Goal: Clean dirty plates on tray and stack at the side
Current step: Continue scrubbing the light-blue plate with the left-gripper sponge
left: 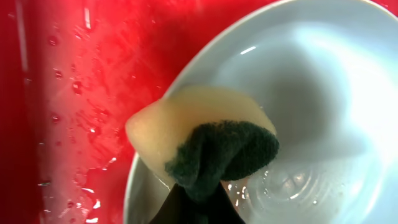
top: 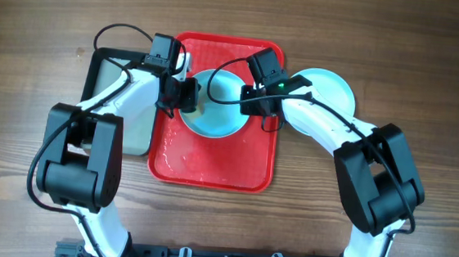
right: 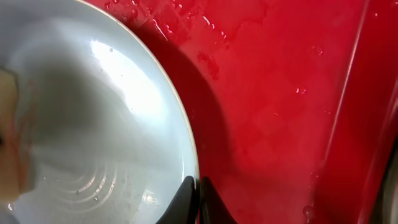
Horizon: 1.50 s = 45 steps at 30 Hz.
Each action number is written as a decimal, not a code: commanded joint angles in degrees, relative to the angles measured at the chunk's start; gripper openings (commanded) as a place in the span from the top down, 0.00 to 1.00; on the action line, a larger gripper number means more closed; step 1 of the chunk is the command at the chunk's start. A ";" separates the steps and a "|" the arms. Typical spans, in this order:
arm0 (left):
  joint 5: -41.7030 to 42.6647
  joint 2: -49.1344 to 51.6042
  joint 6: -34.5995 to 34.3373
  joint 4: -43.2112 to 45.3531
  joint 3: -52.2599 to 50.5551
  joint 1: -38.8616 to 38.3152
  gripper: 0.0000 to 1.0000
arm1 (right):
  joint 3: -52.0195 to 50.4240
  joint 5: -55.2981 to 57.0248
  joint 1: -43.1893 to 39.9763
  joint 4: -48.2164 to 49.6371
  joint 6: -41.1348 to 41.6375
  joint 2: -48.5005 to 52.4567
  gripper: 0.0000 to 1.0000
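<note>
Plate (top: 214,115) sits in the upper middle of the red tray (top: 210,170), pale blue and glossy with wash water, and on the parts my wrist views show I find no red smear. My right gripper (right: 196,190) is pressed together on its rim, pinning it down. My left gripper (left: 196,202) is clamped on the sponge (left: 199,134), yellow foam with a dark green scouring face, which rests on the opposite rim. So I judge this to be the scrubbing step, roughly midway through the job. A second plate (top: 331,87) lies on the wooden table (top: 430,79) just right of the tray, likely cleaned and set aside; whether another lies beneath it I cannot tell. Droplets (left: 55,117) bead the tray floor. A grey tray (top: 135,133) lies to the left. No brand, label or writing is readable anywhere.
</note>
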 commanded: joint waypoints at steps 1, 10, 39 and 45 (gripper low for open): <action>5.42 2.23 1.05 -1.22 -2.62 -1.05 0.96 | -0.15 -1.16 -0.11 -0.04 0.02 -1.86 0.96; 9.53 2.23 -0.39 -1.49 -2.62 -4.52 0.96 | -0.15 -1.16 -0.11 0.13 0.00 -1.86 0.96; 4.72 -3.78 -0.20 -3.41 4.24 0.61 0.96 | -0.15 -1.14 -0.11 0.13 -0.02 -1.86 0.96; -0.20 -0.24 -0.20 -1.90 4.24 -1.22 0.96 | -0.15 -1.14 -0.11 0.11 -0.04 -1.86 0.96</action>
